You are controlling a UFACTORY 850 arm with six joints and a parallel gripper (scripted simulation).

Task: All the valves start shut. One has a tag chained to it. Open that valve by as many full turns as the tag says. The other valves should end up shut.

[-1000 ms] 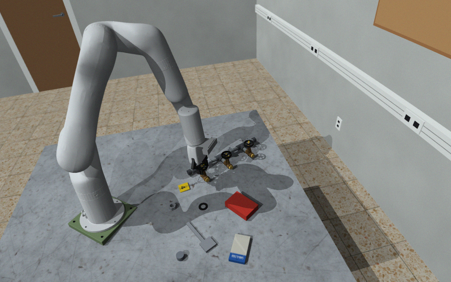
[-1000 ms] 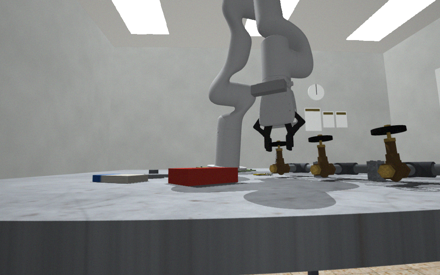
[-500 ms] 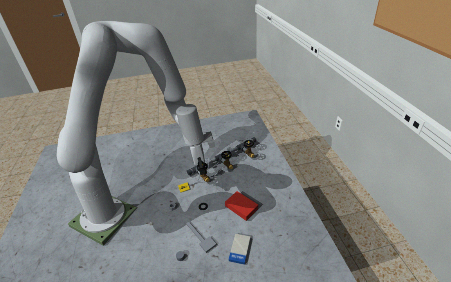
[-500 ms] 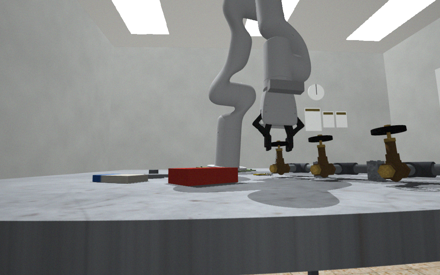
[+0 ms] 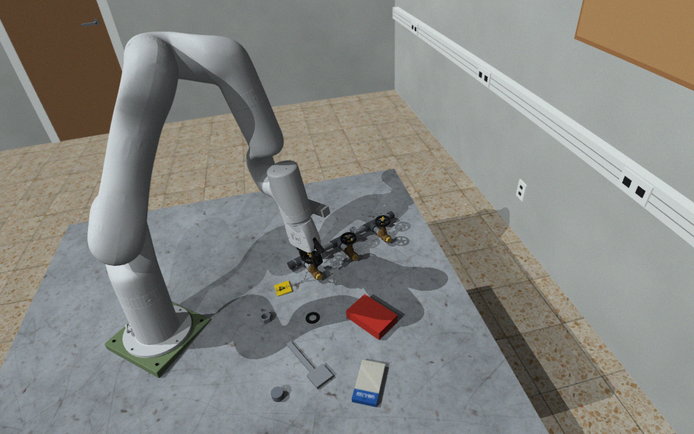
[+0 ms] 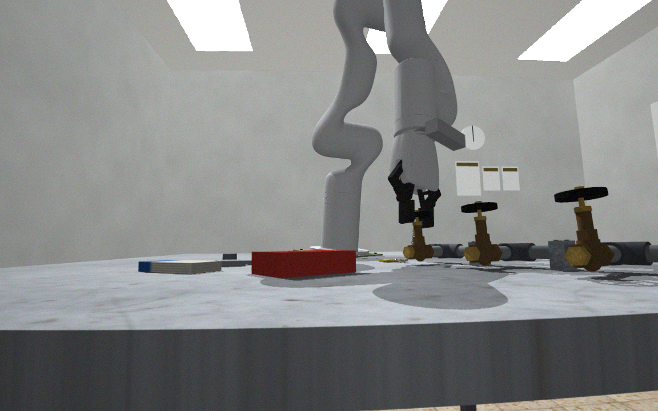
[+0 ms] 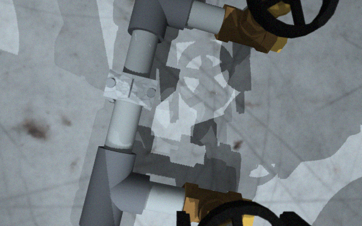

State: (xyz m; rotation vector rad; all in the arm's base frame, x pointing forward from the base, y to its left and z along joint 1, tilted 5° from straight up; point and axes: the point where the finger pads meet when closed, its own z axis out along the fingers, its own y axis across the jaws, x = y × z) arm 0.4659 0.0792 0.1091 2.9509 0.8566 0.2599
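Observation:
Three brass valves with black handwheels stand on a grey pipe run (image 5: 333, 245). The nearest valve (image 5: 314, 268) has a yellow tag (image 5: 283, 288) marked 4 chained to it. My gripper (image 5: 308, 255) reaches down from above and is shut on that valve's handwheel (image 7: 237, 215), whose rim sits between my fingertips at the bottom edge of the wrist view. In the low side view my gripper (image 6: 416, 217) sits on top of the valve stem (image 6: 417, 240). The middle valve (image 5: 349, 243) and the far valve (image 5: 382, 226) stand untouched.
A red block (image 5: 372, 315), a black washer (image 5: 312, 314), a grey nut (image 5: 266, 316), a flat grey paddle (image 5: 310, 365), a grey cylinder (image 5: 279, 393) and a blue-edged white box (image 5: 368, 382) lie on the slab. My base (image 5: 155, 340) stands at the left.

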